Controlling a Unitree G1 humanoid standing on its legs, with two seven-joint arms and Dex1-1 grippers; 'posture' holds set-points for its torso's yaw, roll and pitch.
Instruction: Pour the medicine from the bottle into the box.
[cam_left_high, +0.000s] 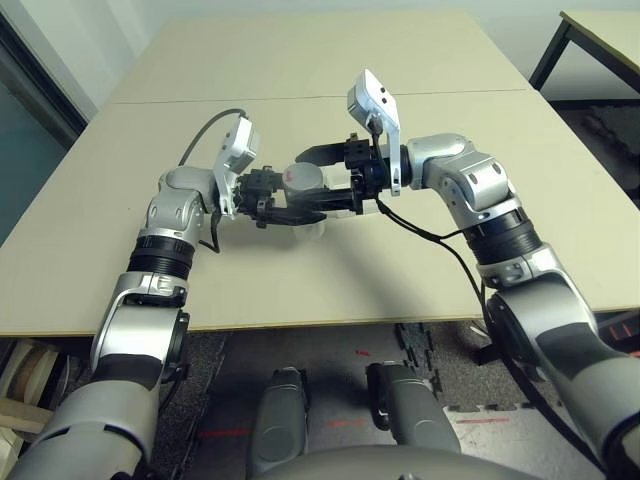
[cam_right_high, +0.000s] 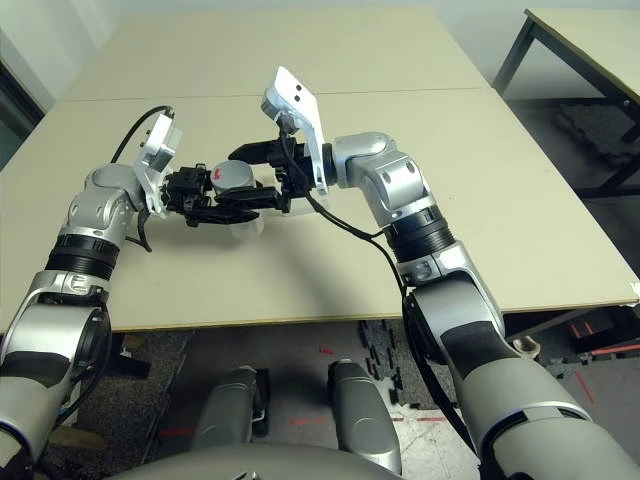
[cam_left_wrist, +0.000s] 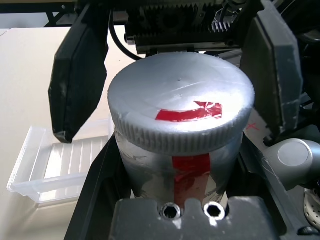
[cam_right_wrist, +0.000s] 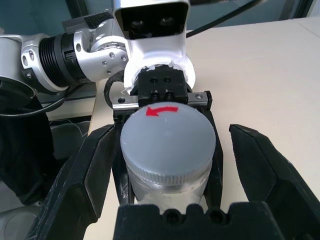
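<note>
My left gripper (cam_left_high: 268, 196) is shut on the silvery bottle (cam_left_high: 300, 180), holding it above the table. The bottle's grey cap (cam_left_wrist: 180, 105), marked with red, is on. Around that cap stands my right gripper (cam_right_wrist: 170, 172), open, with its black fingers (cam_right_wrist: 75, 180) on either side and a gap to the cap on both. The clear, whitish box (cam_left_wrist: 60, 162) lies on the table just below the two grippers, and it also shows as a pale patch, the box (cam_left_high: 312, 229). The medicine is hidden.
The beige table (cam_left_high: 330, 90) stretches wide behind and to both sides of the arms. A second table (cam_left_high: 600, 40) with dark legs stands at the back right. The front edge (cam_left_high: 300, 322) runs close to my body.
</note>
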